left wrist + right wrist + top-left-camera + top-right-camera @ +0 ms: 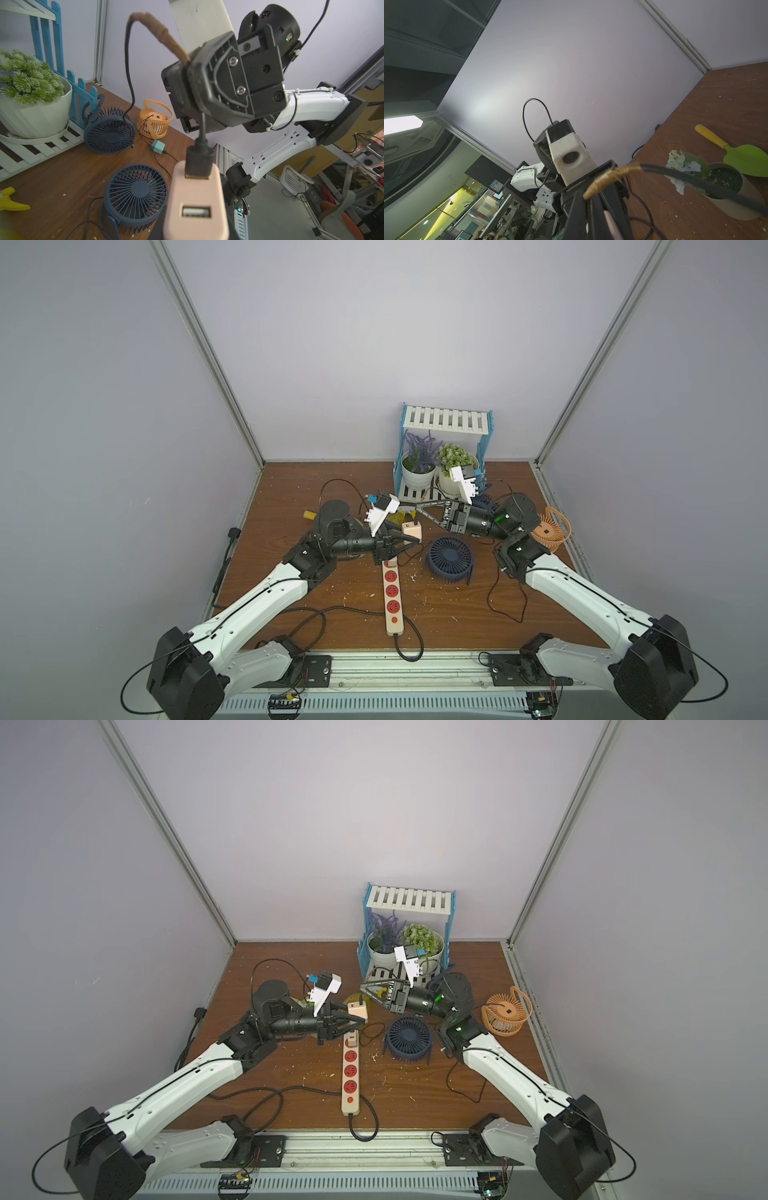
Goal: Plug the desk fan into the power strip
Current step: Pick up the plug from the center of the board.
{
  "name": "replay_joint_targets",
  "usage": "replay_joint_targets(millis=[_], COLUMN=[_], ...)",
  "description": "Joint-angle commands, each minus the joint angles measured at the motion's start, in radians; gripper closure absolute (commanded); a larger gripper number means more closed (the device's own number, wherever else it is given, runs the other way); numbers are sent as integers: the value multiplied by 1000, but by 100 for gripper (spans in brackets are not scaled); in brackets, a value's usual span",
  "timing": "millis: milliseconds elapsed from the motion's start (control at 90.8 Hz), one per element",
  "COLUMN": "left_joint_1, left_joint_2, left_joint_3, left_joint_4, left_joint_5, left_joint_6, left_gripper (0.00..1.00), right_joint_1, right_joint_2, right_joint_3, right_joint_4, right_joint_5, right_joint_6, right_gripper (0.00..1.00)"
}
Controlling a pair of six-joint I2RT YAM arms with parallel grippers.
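1. Two claws are working on one lead. The right claw [419, 506] is clenching the black cable [128, 62] at its brown taped stretch, near the USB plug.
2. The left claw [409, 541] is standing with its jaws either side of the pink adapter [195, 199], which is carrying that plug. Whether they are pressing on it I cannot tell.
3. The power strip [392, 597] is lying lengthwise in the middle of the bench [457, 639], with its black cord toward the robot. Its far end is sitting just under the left claw, near a navy fan [450, 558].
4. The adapter is looking like a small, hard, light block with smooth faces, so it is probably prone to twisting in a loose grip. Taking it across the flat sides, clear of the prong face, is looking safest. The prongs are not showing.
5. The cable is held close to the plug, so it can steer the block. The strip is looking light and free to slide, and its sockets are probably stiff, so a straight downward push is called for.
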Motion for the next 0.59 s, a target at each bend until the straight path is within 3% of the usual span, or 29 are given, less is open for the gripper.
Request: replay_joint_targets(millis=[0, 99, 198, 264, 396, 583], left_joint_1=[8, 9, 8, 8, 7, -5], left_joint_2=[-10, -18, -22, -14, 11, 40], left_joint_3=[22, 45, 82, 112, 170, 223], left_joint_4=[-79, -196, -354, -455, -593, -694], left_joint_5=[26, 35, 42, 52, 89, 112], left_joint_6=[57, 112, 190, 243, 312, 364], left_gripper=[87, 95, 95, 95, 95, 94], right_joint_1=[-4, 17, 20, 22, 39, 70], right_joint_2=[-80, -133, -150, -149, -118, -63], right_joint_3=[77, 146, 153, 141, 143, 162], right_joint_4=[-302, -697, -860, -912, -940, -925], right_joint_5=[9, 75, 63, 54, -56, -120], right_joint_6=[-340, -730, -899, -977, -1031, -1035], right_gripper=[88, 69, 40, 30, 26, 28])
